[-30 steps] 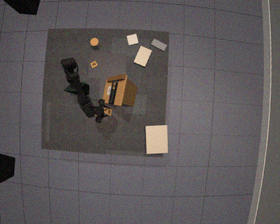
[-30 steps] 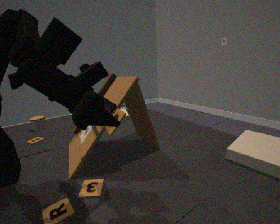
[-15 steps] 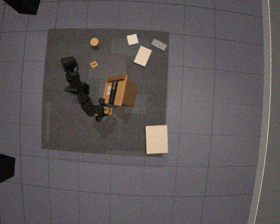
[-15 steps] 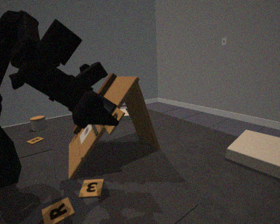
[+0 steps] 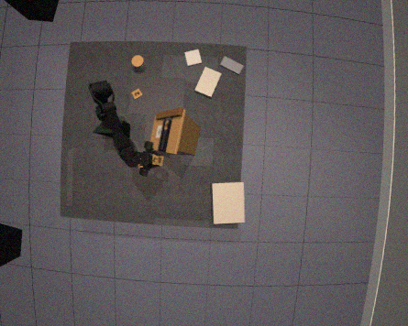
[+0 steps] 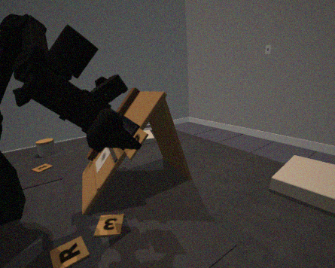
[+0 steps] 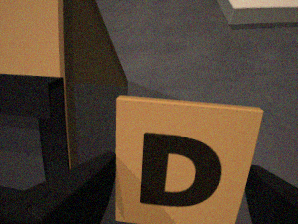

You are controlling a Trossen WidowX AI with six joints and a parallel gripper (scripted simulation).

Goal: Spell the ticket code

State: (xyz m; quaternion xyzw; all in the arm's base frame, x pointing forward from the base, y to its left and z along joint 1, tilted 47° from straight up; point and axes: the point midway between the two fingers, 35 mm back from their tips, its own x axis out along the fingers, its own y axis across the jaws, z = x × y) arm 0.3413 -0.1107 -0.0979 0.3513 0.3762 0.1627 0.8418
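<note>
My gripper (image 5: 154, 160) (image 7: 181, 168) is shut on the D tile (image 5: 158, 160) (image 6: 140, 136) (image 7: 180, 117), held upright in the wrist view, just outside the near side edge of the sloping wooden board (image 5: 180, 137) (image 6: 146, 105) (image 7: 30, 40). The dark rail (image 5: 163, 139) (image 7: 22, 95) runs across the board; a small orange patch shows in it, its letter unreadable. The white ticket (image 5: 159, 131) (image 6: 102, 159) is on the board, its print too small to read. An R tile (image 6: 75, 248) and a tile like an E or 3 (image 6: 117, 221) lie before the board. Another tile (image 5: 137, 93) (image 6: 41, 168) lies farther off.
An orange-topped cylinder (image 5: 137, 60) (image 6: 44, 147) stands beyond the far tile. Two pale blocks (image 5: 192, 58) (image 5: 208, 81) and a grey block (image 5: 232, 65) lie past the board. A large pale block (image 5: 228, 202) (image 6: 309, 181) lies at the counter corner.
</note>
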